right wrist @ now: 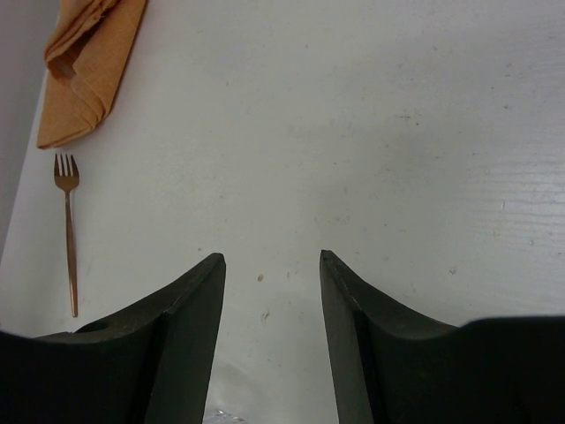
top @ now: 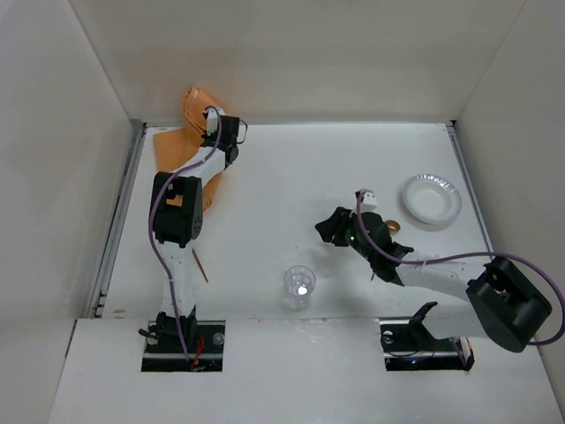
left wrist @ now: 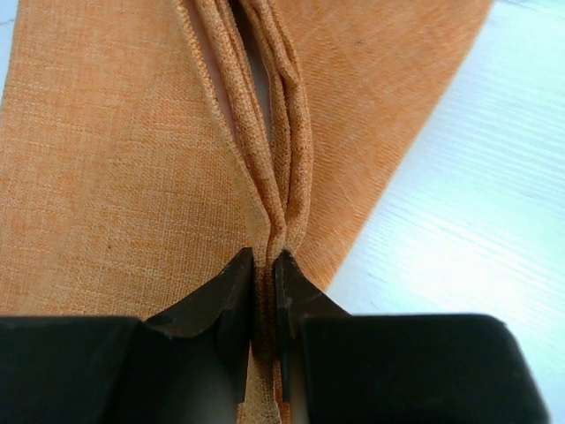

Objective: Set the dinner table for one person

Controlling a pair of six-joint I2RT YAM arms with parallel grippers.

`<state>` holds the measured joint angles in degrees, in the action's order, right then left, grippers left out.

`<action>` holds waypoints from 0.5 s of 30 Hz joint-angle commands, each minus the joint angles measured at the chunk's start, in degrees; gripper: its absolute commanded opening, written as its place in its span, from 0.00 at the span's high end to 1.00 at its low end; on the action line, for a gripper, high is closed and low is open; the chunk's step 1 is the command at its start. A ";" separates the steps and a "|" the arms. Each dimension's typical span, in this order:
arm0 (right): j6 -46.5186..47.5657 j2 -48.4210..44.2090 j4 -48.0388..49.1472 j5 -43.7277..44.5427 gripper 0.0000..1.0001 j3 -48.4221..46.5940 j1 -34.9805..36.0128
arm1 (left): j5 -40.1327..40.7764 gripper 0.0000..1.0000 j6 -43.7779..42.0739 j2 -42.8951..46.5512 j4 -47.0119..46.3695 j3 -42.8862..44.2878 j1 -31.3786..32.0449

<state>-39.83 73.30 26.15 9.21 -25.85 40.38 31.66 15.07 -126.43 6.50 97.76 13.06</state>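
Left pincer (left wrist: 265, 265): pinched on gathered folds of the orange placemat (left wrist: 115, 177), far-left corner.
Right pincer (right wrist: 272, 261): spread above the white tabletop (right wrist: 397, 132), which carried everything.
Clear cup (top: 299, 284): upright near the front edge, contents unclear.
White plate (top: 431, 200): right side.

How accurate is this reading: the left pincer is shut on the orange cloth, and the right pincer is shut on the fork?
One part is wrong. The right pincer is open and holds nothing. The right wrist view shows the fork lying on the dinner table, well apart from it. The left pincer is indeed shut on the orange cloth.
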 commanded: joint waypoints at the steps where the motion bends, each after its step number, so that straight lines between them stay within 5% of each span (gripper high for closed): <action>1: 0.64 -0.70 2.06 0.46 0.47 -1.66 -1.05 | -6.16 0.98 1.54 7.77 -3.94 -3.26 3.15; 15: 0.46 -4.82 1.71 4.05 0.47 0.44 -2.81 | -16.98 0.98 3.38 11.30 -13.70 -6.43 21.60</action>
<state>-39.86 70.87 26.09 10.98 -25.65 38.41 19.49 16.88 -118.54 -2.85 92.18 31.81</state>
